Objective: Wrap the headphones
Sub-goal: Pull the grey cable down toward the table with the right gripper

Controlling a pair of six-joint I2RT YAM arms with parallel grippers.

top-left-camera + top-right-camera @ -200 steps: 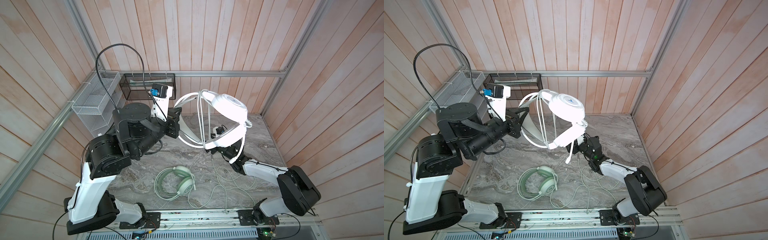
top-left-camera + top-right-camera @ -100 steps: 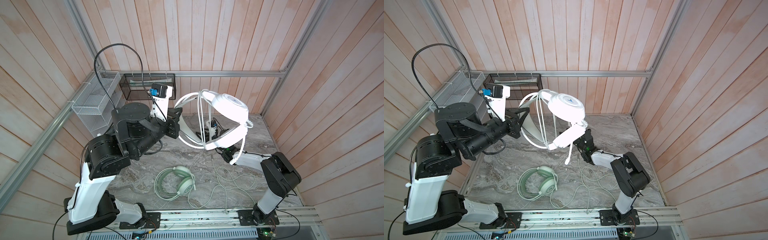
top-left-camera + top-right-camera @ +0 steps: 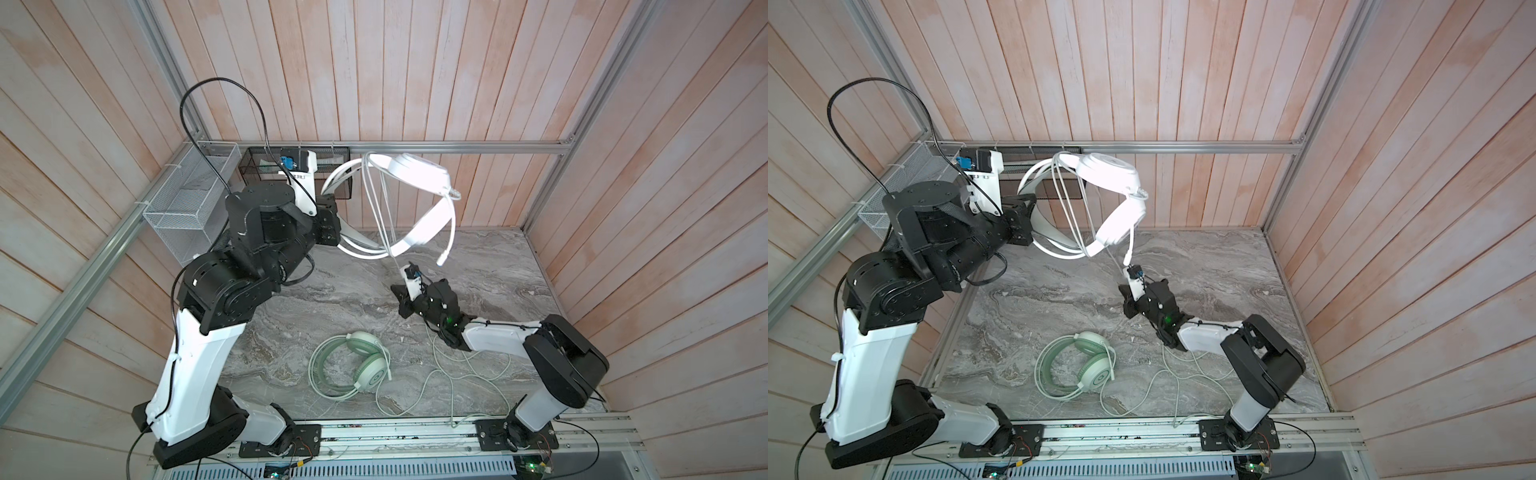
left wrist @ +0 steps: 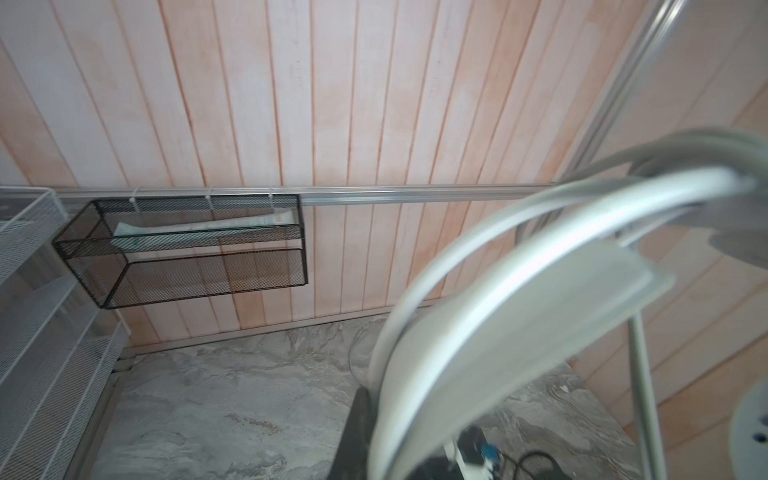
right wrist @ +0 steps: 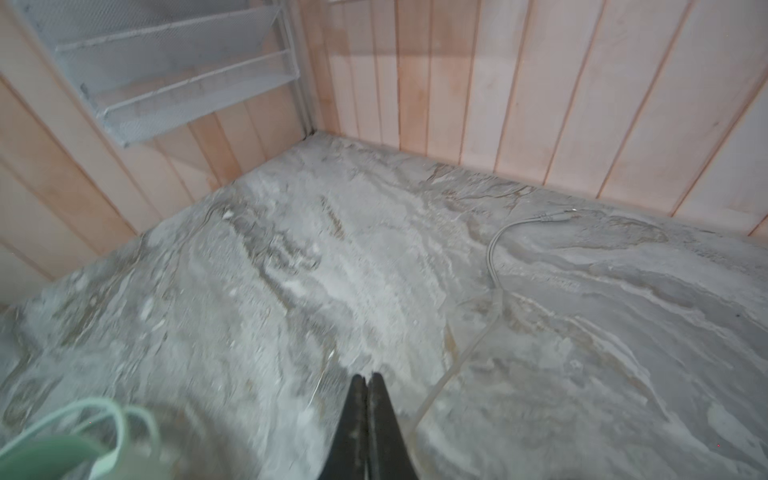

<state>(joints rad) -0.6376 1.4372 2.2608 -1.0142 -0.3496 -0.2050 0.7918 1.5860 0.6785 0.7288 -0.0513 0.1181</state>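
The right arm has dropped from beside the raised headset to just over the table, and its jaws, apart a second ago, have come together; the white earcup has turned more edge-on.

The white headset [image 3: 419, 172] hangs high toward the back, its headband clamped in the left gripper [image 3: 332, 222], with several loops of cable [image 3: 376, 208] already draped across the band; in both top views a thin strand falls from those loops toward the right arm.

Low down, the right gripper [image 5: 368, 386] has its fingers pressed shut with nothing visibly between them. A pale cable tail [image 5: 492, 266] passes just beside the tips and runs on ahead over the table [image 5: 291, 270], bending once before it ends in the plug [image 5: 552, 216]. I take it for the white headset's loose end, though I cannot follow it all the way up.

So the tail lies roughly along the way the fingers point, off to one side; the right arm is far the nearer, the left being busy aloft. To my eye the jaws would need to open and shift sideways across the strand.

The mint headset [image 3: 359, 365] lies flat near the front, its own lead [image 3: 451, 403] sprawled beside it.
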